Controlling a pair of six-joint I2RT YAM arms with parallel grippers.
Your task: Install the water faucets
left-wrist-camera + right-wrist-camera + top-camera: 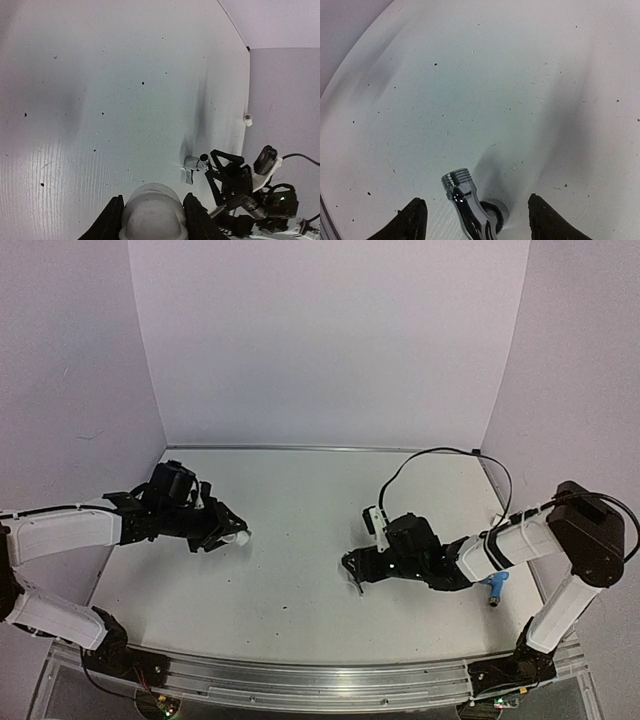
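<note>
2 faucets: silver faucet lies on table between right gripper's wide-apart fingers, clear of both; blue faucet loose nr table's right edge; 2 white fittings: held fitting clamped in left gripper, far fitting by wall.

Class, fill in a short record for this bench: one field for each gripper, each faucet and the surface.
left gripper: shut on a white stubby cylindrical fitting, held off to the left
right gripper: open, fingers on either side of a faucet, gaps on both sides
shiny silver metal faucet: lies on the table between the right fingers, threaded end showing
light blue faucet: lies near the right edge, beside the right arm, not gripped
white table: speckled with small dark marks
</note>
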